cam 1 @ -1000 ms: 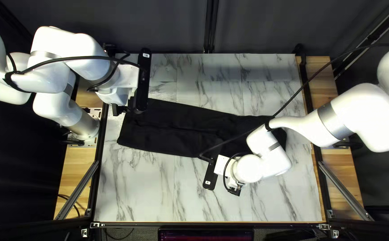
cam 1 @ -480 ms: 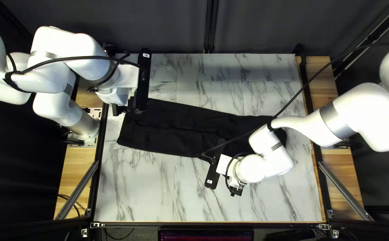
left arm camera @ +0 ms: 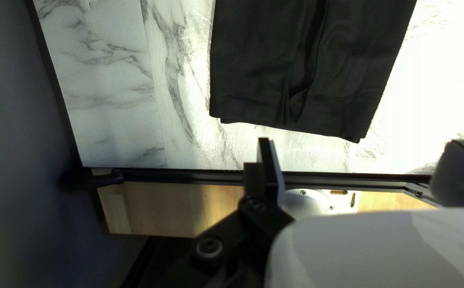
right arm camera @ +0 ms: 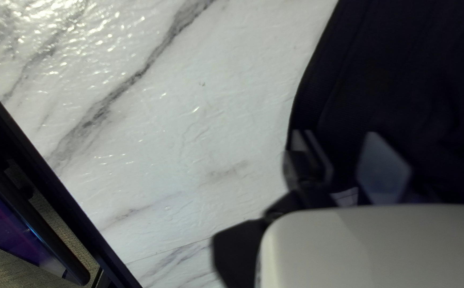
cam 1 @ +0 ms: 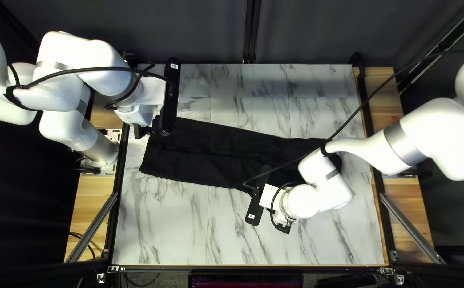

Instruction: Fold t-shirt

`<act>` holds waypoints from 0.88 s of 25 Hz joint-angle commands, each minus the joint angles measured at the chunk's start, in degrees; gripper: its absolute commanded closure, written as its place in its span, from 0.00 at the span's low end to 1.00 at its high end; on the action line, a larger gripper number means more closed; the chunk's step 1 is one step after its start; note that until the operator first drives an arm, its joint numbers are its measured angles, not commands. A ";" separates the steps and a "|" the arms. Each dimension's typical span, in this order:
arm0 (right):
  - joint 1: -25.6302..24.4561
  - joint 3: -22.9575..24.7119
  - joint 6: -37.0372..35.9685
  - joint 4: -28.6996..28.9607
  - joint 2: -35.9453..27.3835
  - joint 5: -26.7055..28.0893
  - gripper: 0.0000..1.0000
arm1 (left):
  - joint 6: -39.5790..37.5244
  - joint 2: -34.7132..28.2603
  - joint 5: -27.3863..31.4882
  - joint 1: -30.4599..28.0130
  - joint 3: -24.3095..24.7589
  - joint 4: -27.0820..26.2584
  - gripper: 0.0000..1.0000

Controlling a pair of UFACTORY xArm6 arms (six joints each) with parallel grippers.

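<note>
1. Right gripper [right arm camera: 338, 133]: its two fingers are standing apart, one beside the near long edge of the shirt, the other over the fabric; neither pair of grippers is pinching cloth.
2. Left gripper [left arm camera: 368, 141]: its fingers are standing widely spread, just off the shirt's left end.
3. Black T-shirt [cam 1: 205, 152]: it is lying as a long strip across the marble-patterned table [cam 1: 168, 229], its left end nearing the table's left edge, its right end partly hiding under the right arm. A crease is running along its middle.
4. Likely faults: if the right gripper is closing too high or too far out, it may be missing the hem; too deep, it may be gathering several layers and bunching the strip. If one arm alone is pulling, the loose end may be sliding and the folded layers opening along the crease.
5. Right arm [cam 1: 376, 154]: it is reaching from the table's right edge across the shirt, its wrist bending toward the near edge.
6. Left arm [cam 1: 77, 58]: it is arching over the left edge, its wrist hanging near the far left corner.
</note>
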 commanded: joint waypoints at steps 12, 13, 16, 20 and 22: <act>2.38 -6.68 1.75 -0.01 3.18 4.76 1.00 | 0.00 0.00 0.00 0.00 0.00 0.00 0.00; 2.64 -7.22 1.92 0.04 3.67 4.83 1.00 | 0.00 0.00 0.00 0.00 0.00 0.00 0.00; 3.18 -8.33 2.25 0.11 4.54 5.05 1.00 | 0.00 0.00 0.00 0.00 0.00 0.00 0.00; 3.58 -9.33 2.47 -0.06 4.97 5.53 1.00 | 0.00 0.00 0.00 0.00 0.00 0.00 0.00; 3.72 -9.20 2.57 -0.24 4.90 5.29 1.00 | 0.00 0.00 0.00 0.00 0.00 0.00 0.00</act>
